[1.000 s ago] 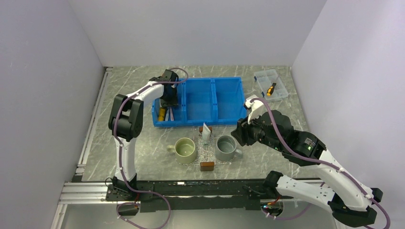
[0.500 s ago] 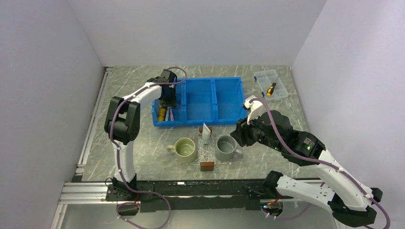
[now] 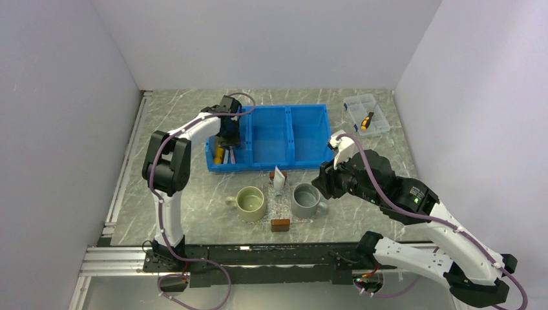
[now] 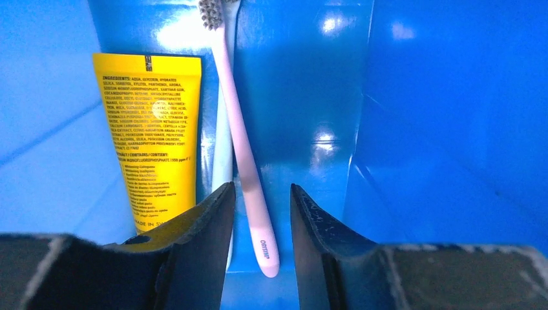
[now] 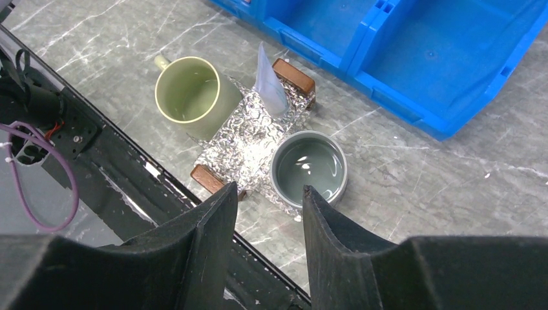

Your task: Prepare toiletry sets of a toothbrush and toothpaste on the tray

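In the left wrist view my left gripper (image 4: 260, 188) is down inside the blue bin's left compartment, open. Its jaws straddle the handle end of a pink toothbrush (image 4: 240, 135) with a gap on each side. A pale blue toothbrush (image 4: 221, 145) lies just left of it, beside a yellow printed tube (image 4: 152, 135). The clear tray (image 5: 239, 145) with brown end blocks sits between two mugs. A white toothpaste (image 5: 268, 81) tube leans at its far end. My right gripper (image 5: 269, 189) hovers open and empty beside the grey mug, to the right of the tray. From above I see the left gripper (image 3: 227, 139) and the right gripper (image 3: 321, 183).
A green mug (image 3: 251, 201) stands left of the tray (image 3: 279, 208) and a grey mug (image 3: 305, 199) right of it. The blue three-compartment bin (image 3: 289, 163) lies behind them. A clear lidded box (image 3: 367, 115) holding an orange item sits at the back right.
The left jaws have narrowed around the pink toothbrush handle and the left arm has shifted slightly. The right arm holds its place.
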`<state>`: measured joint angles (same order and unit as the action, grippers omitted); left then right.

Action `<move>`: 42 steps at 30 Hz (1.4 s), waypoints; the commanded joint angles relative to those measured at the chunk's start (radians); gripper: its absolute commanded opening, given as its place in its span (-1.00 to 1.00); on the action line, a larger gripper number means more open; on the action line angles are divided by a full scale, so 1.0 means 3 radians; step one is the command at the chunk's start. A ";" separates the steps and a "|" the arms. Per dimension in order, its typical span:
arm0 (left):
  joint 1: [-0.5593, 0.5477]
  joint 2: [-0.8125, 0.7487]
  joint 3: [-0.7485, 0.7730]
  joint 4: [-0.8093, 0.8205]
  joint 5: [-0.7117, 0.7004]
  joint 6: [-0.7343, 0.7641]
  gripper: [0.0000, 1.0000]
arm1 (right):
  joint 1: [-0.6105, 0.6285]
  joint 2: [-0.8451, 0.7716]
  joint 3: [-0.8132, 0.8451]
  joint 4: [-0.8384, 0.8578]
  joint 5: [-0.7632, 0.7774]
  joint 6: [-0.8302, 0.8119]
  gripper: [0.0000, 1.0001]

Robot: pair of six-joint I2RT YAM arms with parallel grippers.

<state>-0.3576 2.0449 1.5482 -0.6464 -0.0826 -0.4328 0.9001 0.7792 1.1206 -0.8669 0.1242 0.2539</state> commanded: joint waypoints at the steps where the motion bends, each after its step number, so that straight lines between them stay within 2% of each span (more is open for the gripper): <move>1: -0.0025 -0.0023 0.0036 0.0082 0.0036 -0.0030 -0.17 | 0.0008 -0.0030 0.0005 0.0081 0.0000 0.0000 -0.12; 21: -0.0030 0.0161 0.0019 0.0012 -0.0039 -0.0020 -0.28 | 0.0007 0.0004 0.0020 0.0074 -0.0024 0.0006 -0.12; 25: -0.0030 0.0154 -0.0008 0.0038 -0.0021 -0.0005 -0.51 | 0.0009 0.0018 0.0032 0.0082 -0.0030 0.0013 -0.13; 30: -0.0030 0.0115 -0.0032 0.0049 -0.0011 0.0022 -0.65 | 0.0008 0.0036 0.0059 0.0078 -0.0030 0.0018 -0.14; 34: -0.0030 0.0024 0.0008 0.0022 -0.0040 0.0046 -1.00 | 0.0007 0.0078 0.0106 0.0069 -0.0047 0.0023 -0.14; 42: -0.0029 -0.0474 -0.0052 0.0037 -0.0100 0.0115 -1.00 | 0.0006 0.0119 0.0202 0.0081 -0.0068 0.0055 -0.15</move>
<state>-0.3614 2.0357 1.5295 -0.6434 -0.1024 -0.4225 0.9001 0.8143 1.1271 -0.8673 0.1196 0.2573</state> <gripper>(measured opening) 0.036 0.427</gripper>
